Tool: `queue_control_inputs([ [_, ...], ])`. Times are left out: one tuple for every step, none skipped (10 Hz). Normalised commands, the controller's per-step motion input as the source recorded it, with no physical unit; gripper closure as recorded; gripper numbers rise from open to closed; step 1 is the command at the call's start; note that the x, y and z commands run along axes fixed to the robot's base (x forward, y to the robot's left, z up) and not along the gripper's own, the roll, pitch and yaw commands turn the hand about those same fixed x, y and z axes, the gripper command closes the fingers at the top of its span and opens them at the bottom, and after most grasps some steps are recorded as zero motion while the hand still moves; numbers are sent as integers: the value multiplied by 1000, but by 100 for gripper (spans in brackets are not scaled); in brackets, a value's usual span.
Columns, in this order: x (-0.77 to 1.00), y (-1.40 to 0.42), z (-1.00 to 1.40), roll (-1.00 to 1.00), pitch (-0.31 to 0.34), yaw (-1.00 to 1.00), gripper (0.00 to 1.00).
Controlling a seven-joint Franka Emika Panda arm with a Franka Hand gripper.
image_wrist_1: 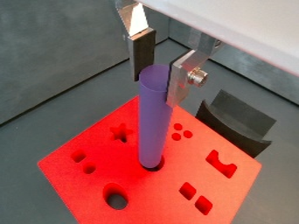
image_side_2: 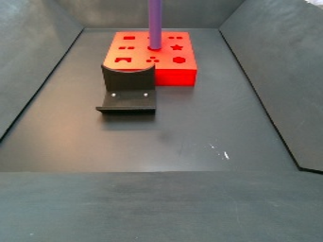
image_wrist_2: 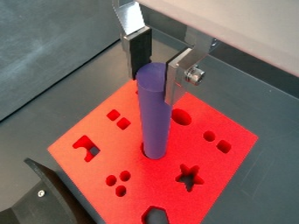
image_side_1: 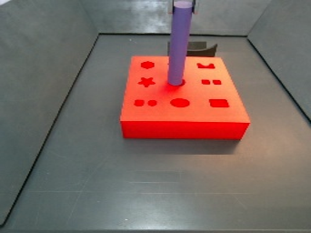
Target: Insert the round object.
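Observation:
The round object (image_wrist_1: 152, 122), a long purple peg, stands upright with its lower end just over a hole near the middle of the red block (image_wrist_1: 87, 179). My gripper (image_wrist_1: 162, 83) is straight above the block, and its two fingers close on the peg's top end in both wrist views (image_wrist_2: 158, 80). Both side views show the peg (image_side_1: 179, 45) (image_side_2: 157, 24) above the block (image_side_1: 183, 123) (image_side_2: 183, 61), with the gripper cut off by the frame edge except for its fingertips in the first.
The block's top has several other shaped holes, among them a star (image_wrist_2: 191, 178) and an oval (image_wrist_1: 117, 199). The dark fixture (image_side_2: 127, 90) stands on the grey floor against one side of the block (image_wrist_1: 239, 122). Grey walls enclose the floor (image_side_1: 145, 182).

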Motion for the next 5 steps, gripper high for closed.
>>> queue_control_inputs([
  [69, 0, -163, 0, -11, 0, 100],
  [91, 0, -189, 0, -16, 0, 100],
  [163, 0, -200, 0, -14, 0, 100],
  [246, 0, -226, 0, -11, 6, 100],
  [274, 0, -209, 16, -3, 46, 100],
])
